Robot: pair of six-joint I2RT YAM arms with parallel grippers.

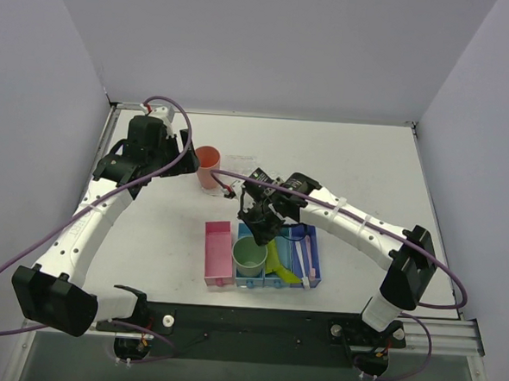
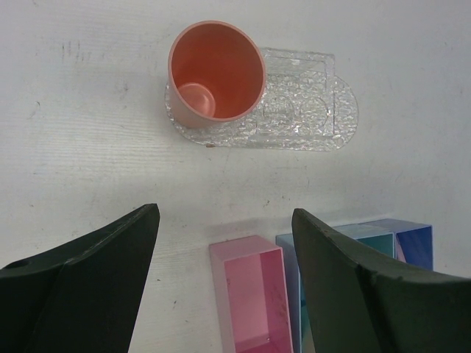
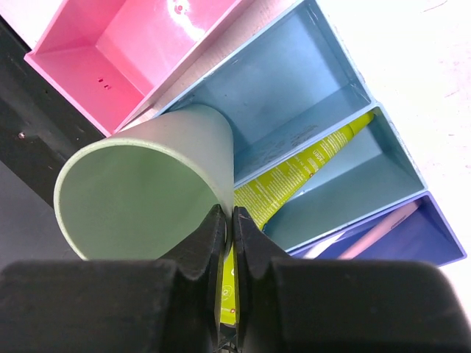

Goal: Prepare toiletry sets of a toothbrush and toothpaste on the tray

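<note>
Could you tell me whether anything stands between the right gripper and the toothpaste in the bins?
Yes, the green cup. The right gripper is shut on its rim, so it is occupied. The cup's wall also covers part of the toothpaste, which lies in the blue bins beside the cup.

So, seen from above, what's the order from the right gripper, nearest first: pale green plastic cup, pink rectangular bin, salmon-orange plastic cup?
1. Pale green cup, rim pinched in the right gripper.
2. Pink bin, just left of it.
3. Salmon-orange cup, farther back on the clear tray.
</note>
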